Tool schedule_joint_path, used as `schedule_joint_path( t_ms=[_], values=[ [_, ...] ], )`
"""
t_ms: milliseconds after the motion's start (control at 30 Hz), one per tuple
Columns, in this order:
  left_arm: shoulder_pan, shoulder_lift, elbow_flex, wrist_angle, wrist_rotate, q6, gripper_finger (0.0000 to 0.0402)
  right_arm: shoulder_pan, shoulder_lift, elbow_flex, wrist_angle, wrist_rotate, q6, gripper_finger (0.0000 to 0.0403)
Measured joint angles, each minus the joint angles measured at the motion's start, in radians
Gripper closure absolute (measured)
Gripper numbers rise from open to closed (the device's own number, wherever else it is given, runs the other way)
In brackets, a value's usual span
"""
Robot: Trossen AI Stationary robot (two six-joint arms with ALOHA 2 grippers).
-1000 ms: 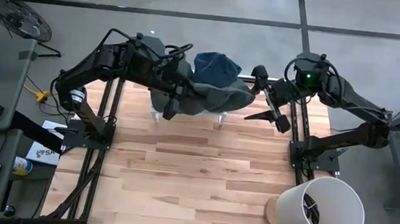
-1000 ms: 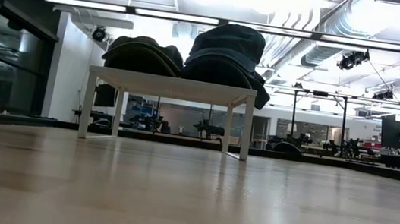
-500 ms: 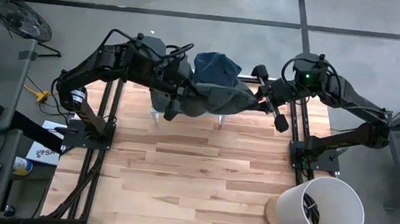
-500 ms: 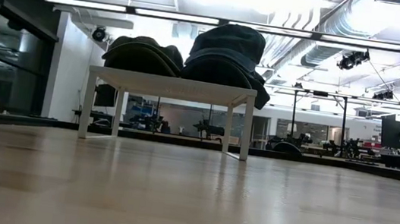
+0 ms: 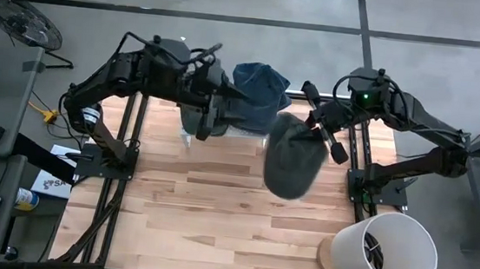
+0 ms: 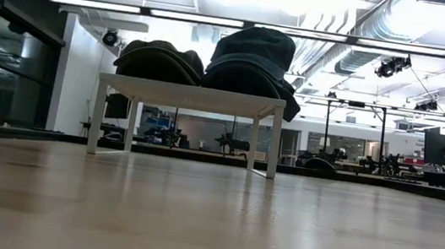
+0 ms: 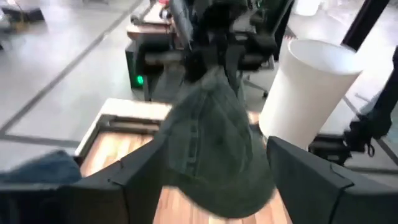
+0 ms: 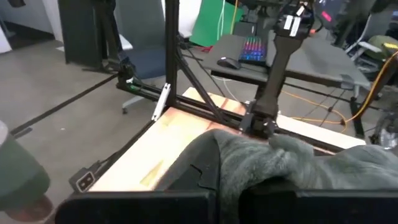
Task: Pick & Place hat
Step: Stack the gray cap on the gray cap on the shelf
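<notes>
Looking down from overhead, I see my right gripper (image 5: 317, 134) with its fingers pressed together on the edge of a dark grey-green fabric hat (image 5: 293, 161), which hangs below the fingers over the pale wooden table (image 5: 216, 211). In the right wrist view the same cloth (image 8: 292, 165) is bunched between the dark fingers (image 8: 155, 202), right at their tips.

My left gripper (image 5: 211, 115) sits well apart from the hat now, fingers spread and holding nothing. In the left wrist view the two dark fingers (image 7: 112, 186) stand wide on either side of the frame, and the hat (image 7: 214, 155) hangs ahead of them, between them in the line of sight but not touching either.

A blue fabric hat (image 5: 260, 84) lies just beside the left fingers, on the small white stand (image 6: 188, 96). Near the right arm's base, beyond the hanging hat, stands a white cylindrical bin (image 5: 386, 252).
</notes>
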Motion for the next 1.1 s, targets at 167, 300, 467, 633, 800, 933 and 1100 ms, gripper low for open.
schedule_joint_path(
  t_ms=[167, 300, 467, 633, 800, 933, 1100],
  values=[
    [-0.020, 0.029, 0.000, 0.027, -0.013, 0.006, 0.0124, 0.033, 0.025, 0.000, 0.001, 0.007, 0.013, 0.0402],
    [-0.035, 0.073, 0.000, 0.023, -0.042, 0.005, 0.0123, 0.061, 0.053, 0.000, 0.000, 0.009, 0.010, 0.0402],
    [-0.051, 0.119, 0.000, 0.012, -0.061, 0.005, 0.0122, 0.087, 0.078, 0.000, 0.001, 0.009, 0.009, 0.0402],
    [-0.059, 0.161, -0.001, 0.003, -0.065, 0.005, 0.0122, 0.107, 0.098, 0.000, -0.011, 0.009, 0.009, 0.0403],
    [-0.063, 0.179, 0.000, 0.013, -0.064, 0.000, 0.0122, 0.124, 0.108, 0.000, -0.015, 0.008, 0.006, 0.0403],
    [-0.072, 0.204, 0.000, 0.056, -0.064, -0.004, 0.0122, 0.134, 0.117, 0.000, -0.016, 0.008, -0.002, 0.0403],
    [-0.079, 0.226, 0.000, 0.072, -0.060, -0.007, 0.0122, 0.134, 0.121, 0.000, -0.024, 0.007, -0.002, 0.0403]
  ],
)
